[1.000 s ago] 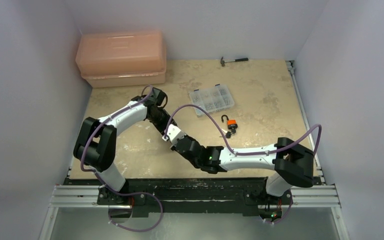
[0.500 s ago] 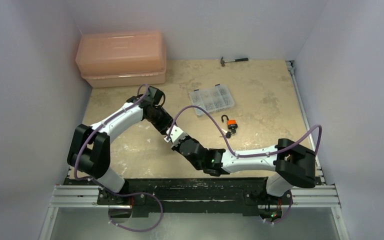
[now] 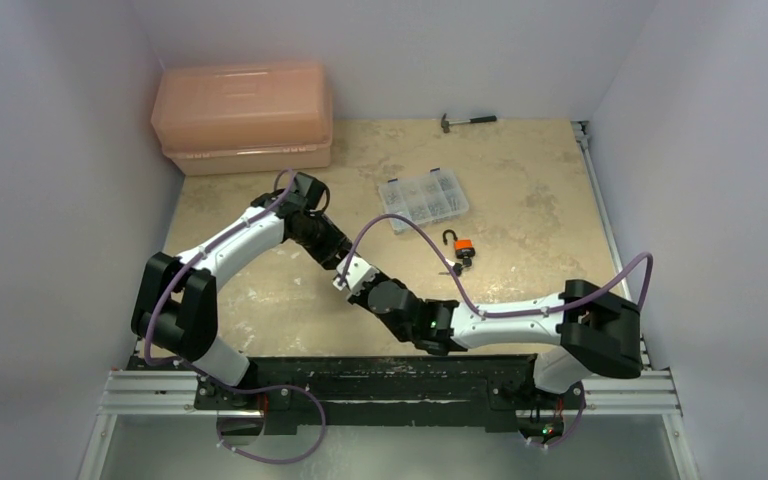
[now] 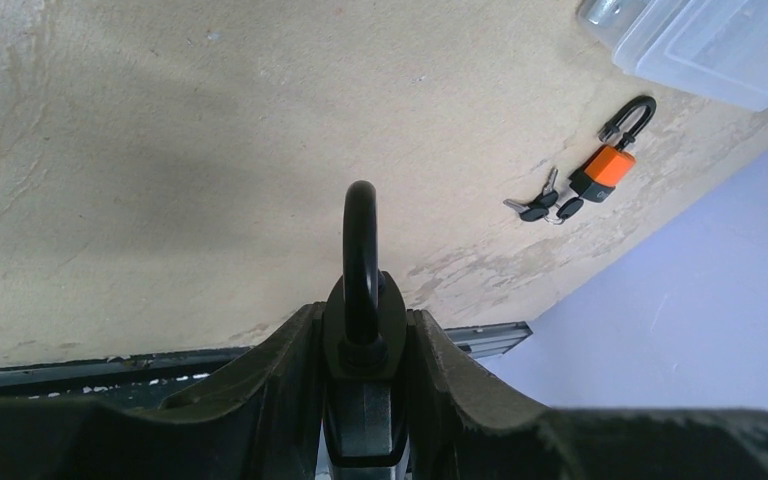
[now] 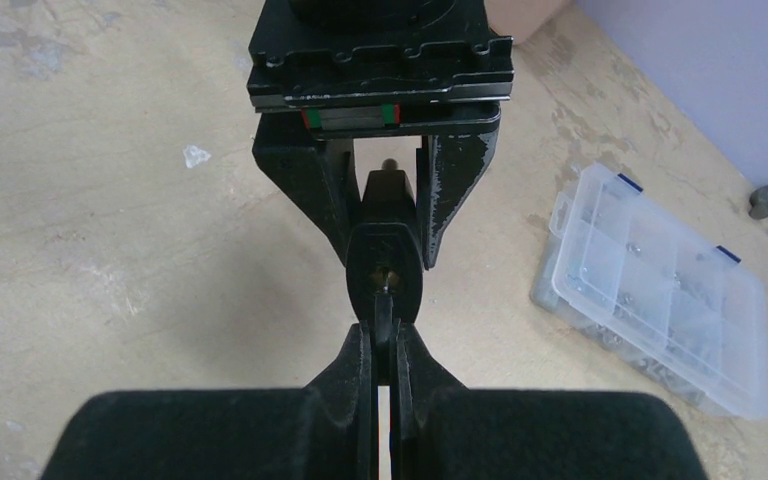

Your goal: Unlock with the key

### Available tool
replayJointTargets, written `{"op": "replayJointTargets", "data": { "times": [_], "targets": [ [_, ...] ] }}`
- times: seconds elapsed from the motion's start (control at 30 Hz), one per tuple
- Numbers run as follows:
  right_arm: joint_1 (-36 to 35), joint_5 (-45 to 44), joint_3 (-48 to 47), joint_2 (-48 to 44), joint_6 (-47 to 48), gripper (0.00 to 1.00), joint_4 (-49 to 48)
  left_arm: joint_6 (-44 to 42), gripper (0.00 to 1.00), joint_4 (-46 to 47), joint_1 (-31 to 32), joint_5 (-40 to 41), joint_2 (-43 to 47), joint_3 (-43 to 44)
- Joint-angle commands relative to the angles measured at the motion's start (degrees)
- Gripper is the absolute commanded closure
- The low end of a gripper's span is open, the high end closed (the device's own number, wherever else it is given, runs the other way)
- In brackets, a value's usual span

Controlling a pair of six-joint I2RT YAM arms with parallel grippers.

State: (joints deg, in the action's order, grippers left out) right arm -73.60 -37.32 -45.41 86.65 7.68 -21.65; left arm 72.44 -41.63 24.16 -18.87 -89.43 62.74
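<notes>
The left hand (image 4: 362,320) clamps a black padlock (image 5: 385,265); the right hand (image 5: 383,345) pinches the key (image 5: 383,308), seemingly tip-in already. A skewed twist could bend the blade or wrench the padlock loose.

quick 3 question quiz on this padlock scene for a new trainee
1. True or false: the left gripper is clamped on a black padlock.
2. Which gripper pinches the key? A: left. B: right.
3. Fill in: the loose bunch of keys lies beside the ____ padlock.

Key: 1 true. 2 B, the right gripper, with the key's tip at the keyhole. 3 orange: the orange padlock.
</notes>
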Motion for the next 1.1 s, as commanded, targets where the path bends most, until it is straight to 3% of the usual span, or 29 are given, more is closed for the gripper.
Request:
{"op": "replayJointTargets", "data": {
  "times": [0.0,0.17,1.07],
  "targets": [
    [0.5,-0.1,1.2,-2.3,6.0,1.00,-6.6,0.1,1.00,-1.3,1.1,-5.7,3.0,1.1],
    [0.5,-1.7,1.7,-2.4,9.2,1.00,-8.4,0.0,1.00,-1.5,1.1,-6.1,3.4,1.2],
    [0.5,-3.5,-2.9,1.5,8.1,1.00,-8.9,3.1,1.00,-0.4,3.4,-5.6,7.2,1.2]
  ]
}}
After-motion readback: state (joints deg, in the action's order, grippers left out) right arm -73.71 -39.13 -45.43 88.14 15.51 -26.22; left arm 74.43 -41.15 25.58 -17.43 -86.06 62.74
